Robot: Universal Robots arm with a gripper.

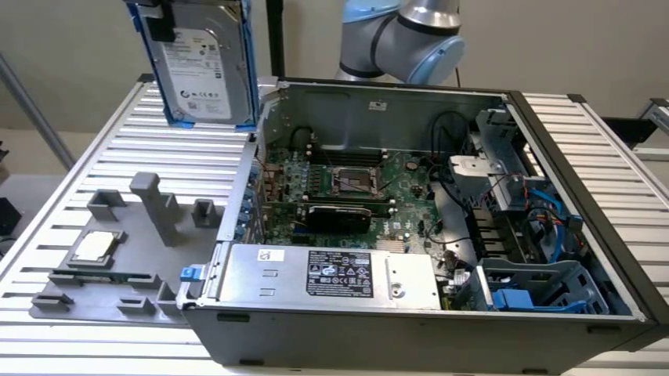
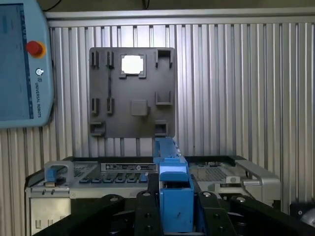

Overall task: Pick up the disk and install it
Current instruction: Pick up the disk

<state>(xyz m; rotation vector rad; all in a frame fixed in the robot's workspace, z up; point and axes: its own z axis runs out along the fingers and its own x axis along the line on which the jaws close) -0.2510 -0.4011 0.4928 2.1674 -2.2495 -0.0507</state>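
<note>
As the wrist view showed, the gripper [image 2: 175, 201] had its jaws closed on the blue rail of the disk [image 2: 170, 152], which hung upright near a far corner of the open computer case [image 2: 221, 172]. Beside the case, a grey tray [image 2: 128, 83] on the ribbed table [image 2: 246, 88] carried a small silver chip [image 2: 132, 64].

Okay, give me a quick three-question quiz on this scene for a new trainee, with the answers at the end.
1. True or false: the disk is held on edge, clear of the table.
2. What is the end effector clamped on? A) a silver chip B) the disk C) nothing
3. Fill in: the side of the computer case is ___ (open/closed).
Key: 1 true; 2 B; 3 open.
</note>
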